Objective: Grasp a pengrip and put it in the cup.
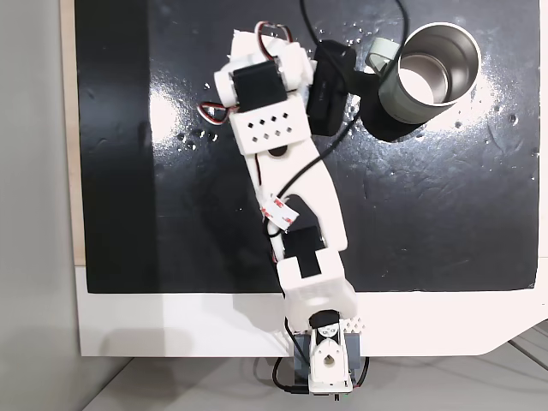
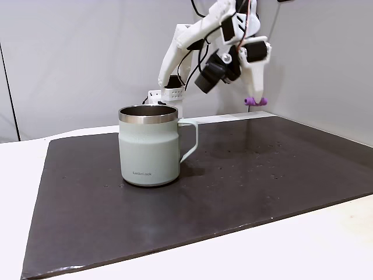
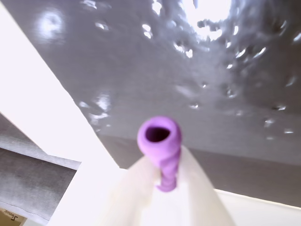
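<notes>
The jaws (image 3: pixel 162 183) are clamped on the pengrip (image 3: pixel 160 141), its open end facing the wrist camera (ribbed body pinched between the white fingers). In a fixed view it hangs high above the dark mat (image 2: pixel 262 175), far right of the cup (image 2: pixel 148 146), which stands upright on the worktop (image 2: pixel 326 245).

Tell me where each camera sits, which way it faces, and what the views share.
A fixed view: overhead, looking straight down on the black mat, cup and whole arm.
Another fixed view: low at table level, facing the cup and the raised arm behind it.
Wrist view: on the arm, looking past the end effector at the mat.
Shared: the low and wrist views show the held pengrip.
</notes>
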Controlling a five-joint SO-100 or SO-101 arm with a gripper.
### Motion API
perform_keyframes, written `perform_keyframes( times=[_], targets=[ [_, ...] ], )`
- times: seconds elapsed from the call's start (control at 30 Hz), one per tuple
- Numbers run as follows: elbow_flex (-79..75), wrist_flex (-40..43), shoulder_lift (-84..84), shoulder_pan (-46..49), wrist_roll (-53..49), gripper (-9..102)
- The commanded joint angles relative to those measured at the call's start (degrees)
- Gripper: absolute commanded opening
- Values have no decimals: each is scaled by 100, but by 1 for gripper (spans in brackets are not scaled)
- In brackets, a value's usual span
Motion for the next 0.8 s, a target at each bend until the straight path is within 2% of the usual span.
perform_keyframes(
  times=[0.0,0.2,0.47,0.77],
  targets=[
    [-97,272,826,562,-642,0],
    [-1389,1046,536,1512,-1600,0],
    [-1696,1055,448,2522,-2619,0],
    [-2417,1055,-211,3190,-3129,0]
  ],
)
